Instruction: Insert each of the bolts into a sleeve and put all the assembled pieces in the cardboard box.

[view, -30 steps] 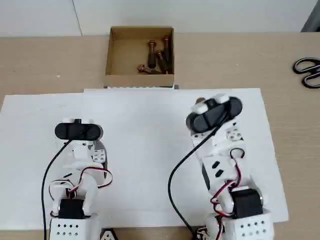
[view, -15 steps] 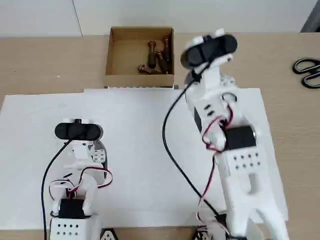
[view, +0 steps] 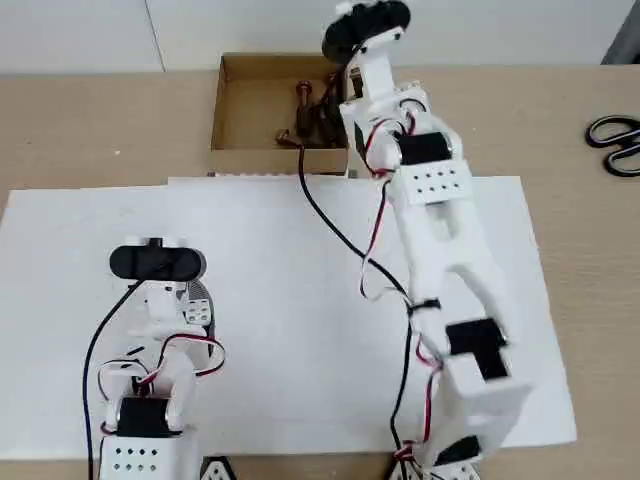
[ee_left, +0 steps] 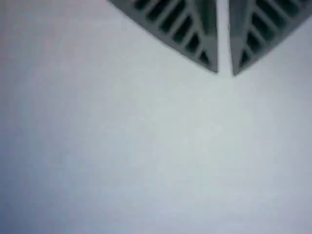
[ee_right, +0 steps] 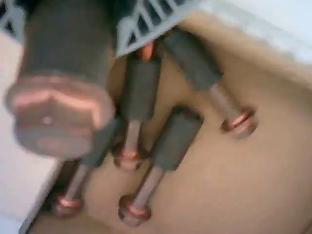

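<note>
**Piece over the box, ready to drop**

My right jaws hold one piece (ee_right: 58, 107) tight, its bolt head facing my camera. The box (view: 250, 110), top middle of the high view, lies right under it, with four pieces (ee_right: 168, 146) inside. I think letting go comes next. My left jaws, nearly closed and empty, rest far off at lower left.

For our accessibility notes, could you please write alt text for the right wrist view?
The right gripper holds a sleeved bolt, its copper head toward the camera, over the cardboard box. Several more assembled pieces lie on the box floor below.
</note>
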You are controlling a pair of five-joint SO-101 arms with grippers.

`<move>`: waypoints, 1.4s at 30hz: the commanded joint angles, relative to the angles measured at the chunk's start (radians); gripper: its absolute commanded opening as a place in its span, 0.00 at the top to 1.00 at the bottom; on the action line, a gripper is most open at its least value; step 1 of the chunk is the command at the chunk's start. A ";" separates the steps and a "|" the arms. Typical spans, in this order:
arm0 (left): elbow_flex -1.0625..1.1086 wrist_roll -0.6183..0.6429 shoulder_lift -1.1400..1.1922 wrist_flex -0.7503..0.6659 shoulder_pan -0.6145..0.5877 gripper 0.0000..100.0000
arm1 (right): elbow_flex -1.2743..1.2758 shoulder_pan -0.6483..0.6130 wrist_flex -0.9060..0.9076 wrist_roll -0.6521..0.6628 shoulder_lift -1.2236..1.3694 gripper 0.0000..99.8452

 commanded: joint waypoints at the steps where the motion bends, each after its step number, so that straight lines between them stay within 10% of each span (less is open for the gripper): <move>1: -0.005 -0.009 -0.011 -0.021 -0.003 1.00 | -0.206 -0.028 -0.047 0.014 0.122 1.00; 20: -0.005 -0.009 -0.011 -0.021 -0.003 1.00 | -0.802 -0.125 -0.038 0.384 0.668 0.99; 28: -0.005 -0.009 -0.011 -0.021 -0.003 1.00 | -0.809 -0.127 0.028 0.425 0.687 0.80; 42: -0.005 -0.009 -0.011 -0.021 -0.003 1.00 | -1.214 -0.145 0.325 0.425 0.690 0.98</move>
